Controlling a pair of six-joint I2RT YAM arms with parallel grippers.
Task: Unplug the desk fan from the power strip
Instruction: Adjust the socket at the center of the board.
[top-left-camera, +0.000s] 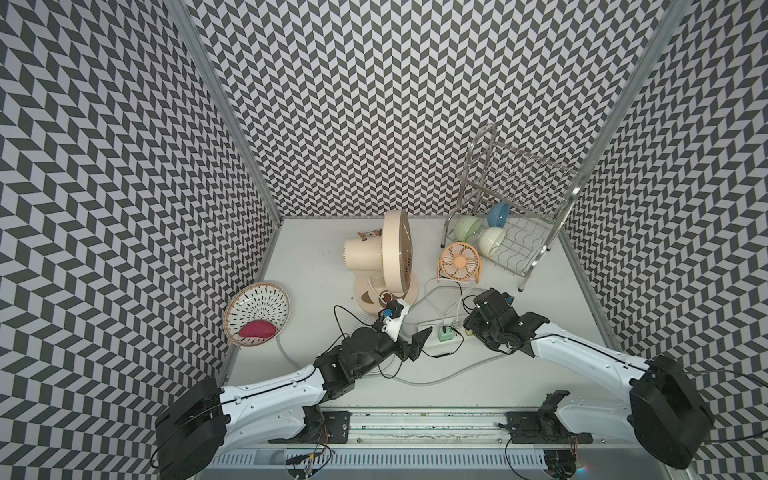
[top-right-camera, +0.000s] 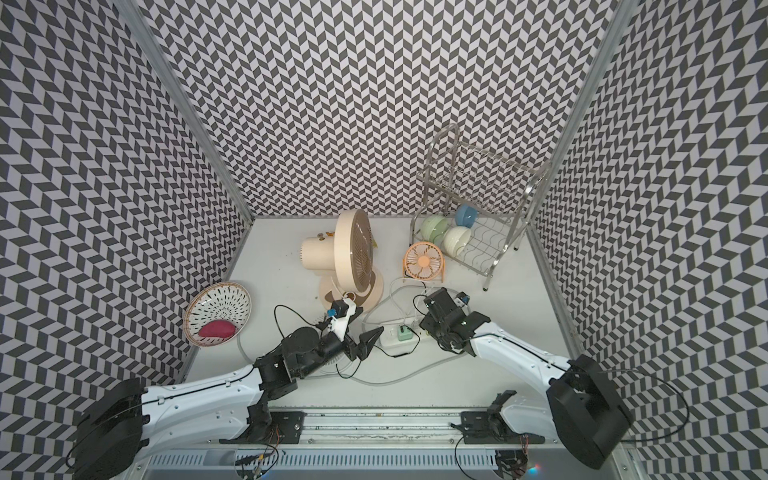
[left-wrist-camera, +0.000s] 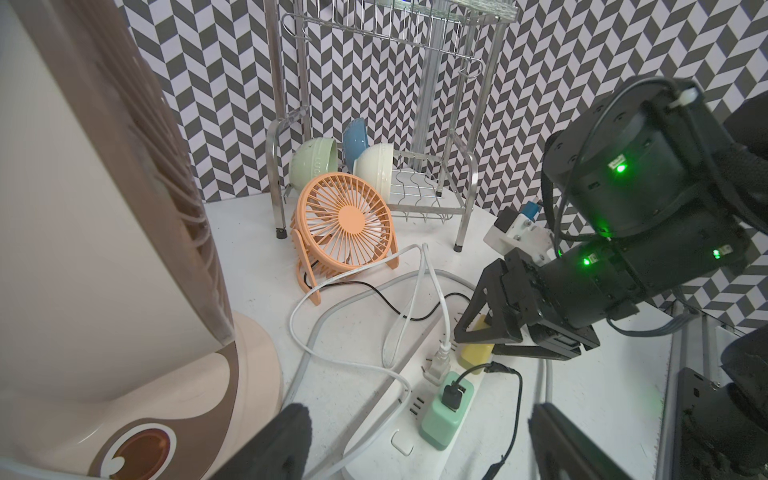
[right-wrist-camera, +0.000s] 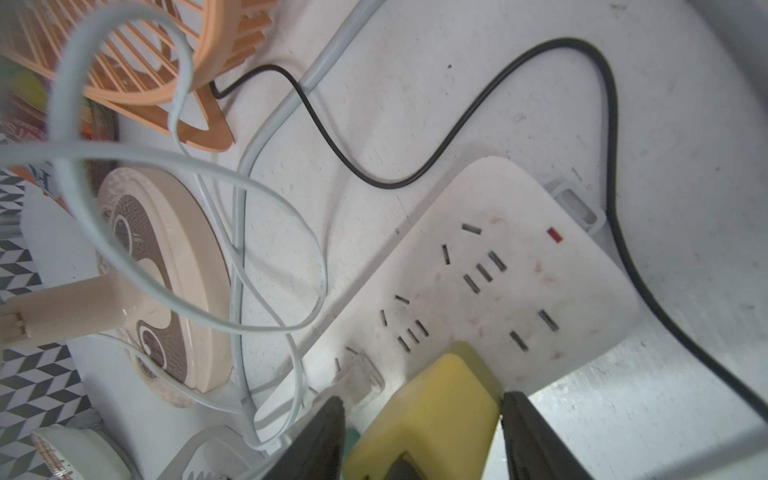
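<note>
Right tool (right-wrist-camera: 422, 399) brackets the stiff yellow plastic plug (right-wrist-camera: 424, 419), grip unclear; the flat white power strip (right-wrist-camera: 519, 270), probably light, may lift.

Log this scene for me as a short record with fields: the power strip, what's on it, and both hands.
Power strip: white, several sockets empty
Green adapter: plugged in, black cable attached
White plug: plugged into the strip, prongs not showing
Yellow adapter: on the strip
Right hand: fingers either side of the yellow adapter; grip unclear
Left hand: open, pointed at the green adapter
</note>
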